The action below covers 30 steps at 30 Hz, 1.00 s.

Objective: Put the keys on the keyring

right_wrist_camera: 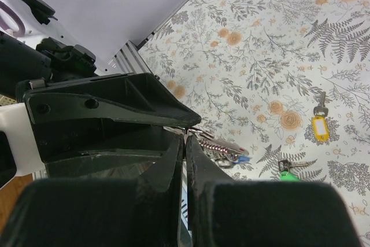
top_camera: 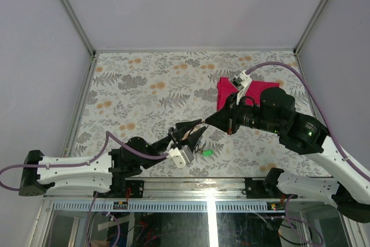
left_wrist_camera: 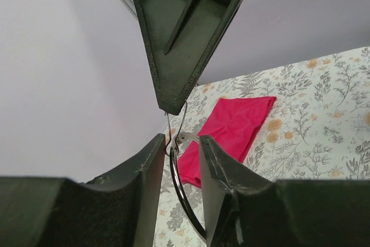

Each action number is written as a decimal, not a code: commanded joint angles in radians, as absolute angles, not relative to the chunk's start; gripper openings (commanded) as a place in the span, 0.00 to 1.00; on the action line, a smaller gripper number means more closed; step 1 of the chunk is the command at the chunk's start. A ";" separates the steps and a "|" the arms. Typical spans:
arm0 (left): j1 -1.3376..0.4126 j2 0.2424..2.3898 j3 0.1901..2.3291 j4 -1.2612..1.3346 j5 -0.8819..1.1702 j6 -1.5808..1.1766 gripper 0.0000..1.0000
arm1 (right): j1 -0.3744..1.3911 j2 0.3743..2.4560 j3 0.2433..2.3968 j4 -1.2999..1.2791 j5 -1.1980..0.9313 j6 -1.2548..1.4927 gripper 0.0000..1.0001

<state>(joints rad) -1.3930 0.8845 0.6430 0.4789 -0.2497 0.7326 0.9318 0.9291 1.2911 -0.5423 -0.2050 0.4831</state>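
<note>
My left gripper (top_camera: 192, 132) (left_wrist_camera: 182, 138) is closing on the keyring (left_wrist_camera: 184, 192), a dark-looking curved ring that stands on edge between its fingers. My right gripper (top_camera: 207, 122) (right_wrist_camera: 186, 135) meets it tip to tip above the table's near middle. Its jaws are pressed together on a thin wire loop (left_wrist_camera: 176, 124) that rises from the ring's top. A blue key (right_wrist_camera: 243, 158) hangs just beyond the tips beside a small coiled spring piece. A green key (top_camera: 205, 153) (right_wrist_camera: 287, 169) and a yellow key (right_wrist_camera: 319, 126) lie on the table.
The red cloth (top_camera: 230, 92) (left_wrist_camera: 231, 128) lies flat at the back right of the floral table (top_camera: 139, 91), partly under the right arm. Grey walls close in the back and both sides. The metal rail (top_camera: 208, 186) runs along the near edge.
</note>
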 commanded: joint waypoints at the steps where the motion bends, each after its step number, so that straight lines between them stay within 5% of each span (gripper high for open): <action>1: -1.402 0.884 0.670 0.563 -0.289 0.774 0.31 | 0.927 0.919 1.345 -0.471 -0.246 0.499 0.00; 23: -1.417 0.896 0.699 0.550 -0.269 0.758 0.25 | 0.927 0.916 1.320 -0.482 -0.254 0.496 0.00; 30: -1.420 0.898 0.700 0.545 -0.276 0.754 0.13 | 0.927 0.914 1.320 -0.484 -0.255 0.496 0.00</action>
